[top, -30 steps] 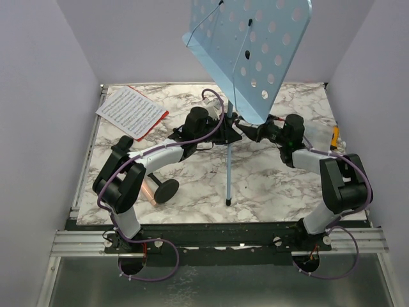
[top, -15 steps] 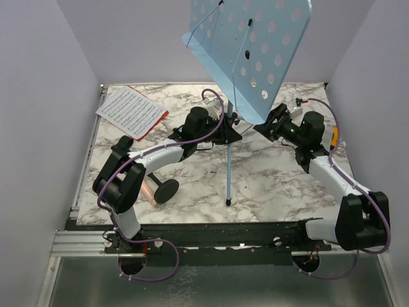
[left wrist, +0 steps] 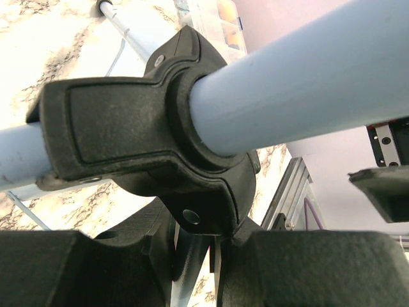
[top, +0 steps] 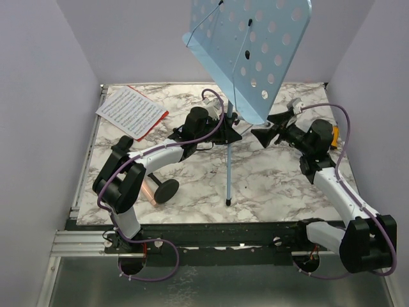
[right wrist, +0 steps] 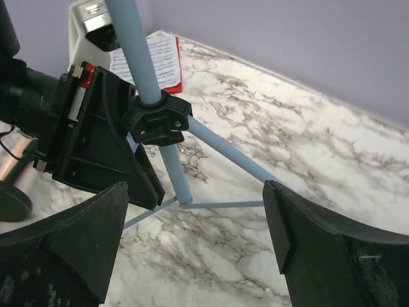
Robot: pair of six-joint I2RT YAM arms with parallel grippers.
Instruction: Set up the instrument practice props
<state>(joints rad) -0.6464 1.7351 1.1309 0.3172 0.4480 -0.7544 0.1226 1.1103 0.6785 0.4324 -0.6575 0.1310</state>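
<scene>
Marble table (top: pixel 268 185), arms at 6 o'clock.
Music stand (top: pixel 255 45) at table centre: long axis vertical, pole (right wrist: pixel 137 57) upright. Perforated blue desk on top is tilted, with the wire-holder face toward the camera and the lip along its lower-left edge. One leg (top: pixel 228 169) runs out toward 6 o'clock, foot on the marble.
Left gripper (top: pixel 223 130) comes in from 8 o'clock, clamped narrow on the stand at its black collar (left wrist: pixel 147 141).
Right gripper (top: pixel 264 132) sits just beside the pole at 3 o'clock, jaws wide, nothing between them, pointing toward 9 o'clock.
Sheet music (top: pixel 131 110) lies flat at the 10 o'clock corner on the red sheet (top: pixel 158 122); only a red margin shows.
Microphone (top: pixel 153 189) is down on its side at 8 o'clock, round base toward the stand's foot.
Small clear box (top: pixel 335 135) at the 3 o'clock edge, mostly behind the right arm.
</scene>
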